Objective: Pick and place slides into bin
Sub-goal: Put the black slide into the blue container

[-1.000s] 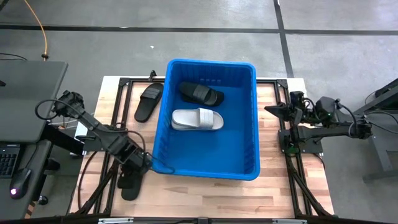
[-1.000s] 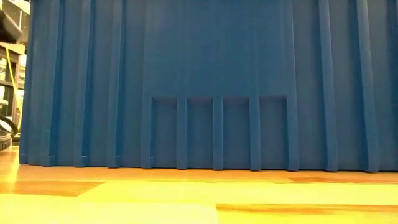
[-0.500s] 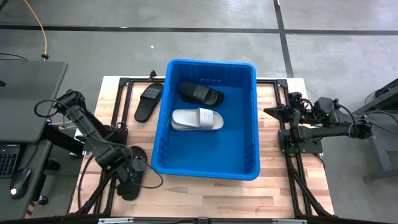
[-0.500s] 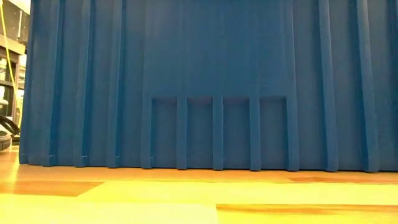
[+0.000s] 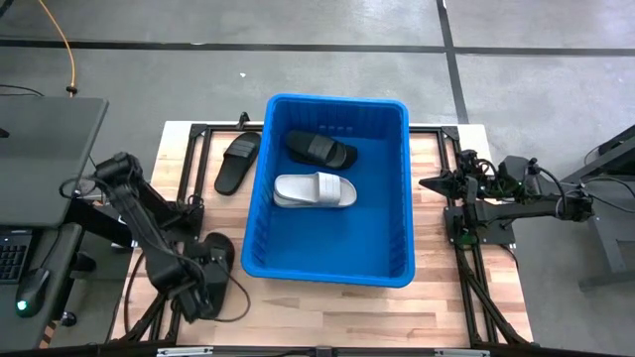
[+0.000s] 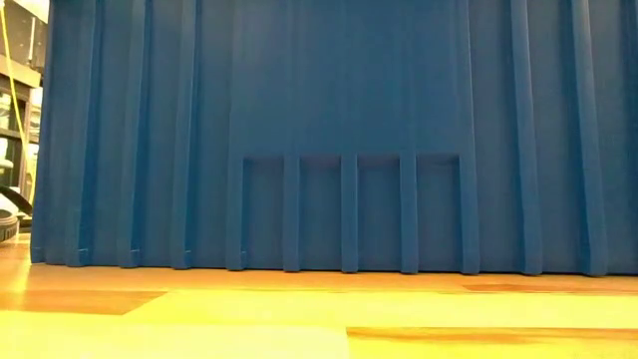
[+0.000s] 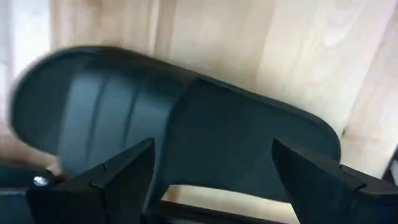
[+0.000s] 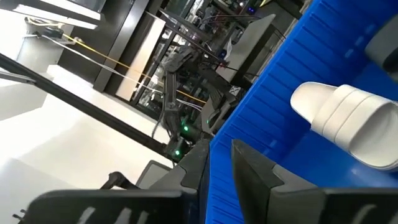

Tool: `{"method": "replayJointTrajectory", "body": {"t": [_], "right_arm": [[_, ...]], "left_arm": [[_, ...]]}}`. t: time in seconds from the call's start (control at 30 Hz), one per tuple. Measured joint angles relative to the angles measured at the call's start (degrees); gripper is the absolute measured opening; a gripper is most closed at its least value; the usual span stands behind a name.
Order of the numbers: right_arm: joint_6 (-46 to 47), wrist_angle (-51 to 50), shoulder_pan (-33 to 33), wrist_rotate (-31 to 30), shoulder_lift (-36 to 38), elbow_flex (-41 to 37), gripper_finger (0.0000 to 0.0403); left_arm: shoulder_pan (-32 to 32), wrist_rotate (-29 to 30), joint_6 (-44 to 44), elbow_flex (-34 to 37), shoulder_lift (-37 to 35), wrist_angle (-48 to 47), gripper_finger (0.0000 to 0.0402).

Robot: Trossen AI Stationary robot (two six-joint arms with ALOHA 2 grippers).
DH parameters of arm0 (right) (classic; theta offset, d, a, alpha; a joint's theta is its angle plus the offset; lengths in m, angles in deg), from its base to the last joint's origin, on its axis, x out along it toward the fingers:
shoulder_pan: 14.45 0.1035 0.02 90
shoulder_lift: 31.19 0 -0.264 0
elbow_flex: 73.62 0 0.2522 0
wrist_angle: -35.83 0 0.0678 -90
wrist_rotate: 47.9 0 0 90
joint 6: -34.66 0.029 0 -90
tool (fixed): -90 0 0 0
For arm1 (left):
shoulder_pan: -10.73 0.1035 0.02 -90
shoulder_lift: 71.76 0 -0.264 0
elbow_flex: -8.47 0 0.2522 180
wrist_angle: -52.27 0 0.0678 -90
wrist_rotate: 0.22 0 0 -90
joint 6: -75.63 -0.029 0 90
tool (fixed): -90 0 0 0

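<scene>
Hovering spread-fingered and empty over the black slide [image 7: 186, 124] at the table's near-left corner beside the bin [image 5: 260, 213], your left gripper [image 7: 211, 177] is needing both fingers straddling the strap squarely while you are closing.

Black slide [image 7: 186, 124] on wooden table [image 7: 298, 56], jaws spread over it

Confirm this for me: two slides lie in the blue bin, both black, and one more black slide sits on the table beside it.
Not quite. The bin does hold two slides, but only one is black; the other is white, as the high view shows. And two black slides sit on the table beside the bin, not one.
</scene>
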Motion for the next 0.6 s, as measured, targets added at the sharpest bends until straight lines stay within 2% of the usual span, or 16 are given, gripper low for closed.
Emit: {"method": "replayJointTrajectory", "body": {"t": [0.2, 0.5, 0.6], "right_arm": [[1.7, 0.0, 0.0, 0.6, 0.0, 0.0, 0.0057], [4.0, -0.1, 0.0, 2.0, 0.0, 0.0, 0.0057], [4.0, -0.1, 0.0, 1.8, 0.0, 0.0, 0.0057]], "left_arm": [[-0.6, -1.0, 3.9, 0.0, 4.5, -3.9, 0.0312], [-0.5, -0.2, 4.5, 0.0, 7.9, -9.4, 0.0311], [0.2, 0.8, 4.3, 0.0, 7.9, -9.6, 0.0295]]}}
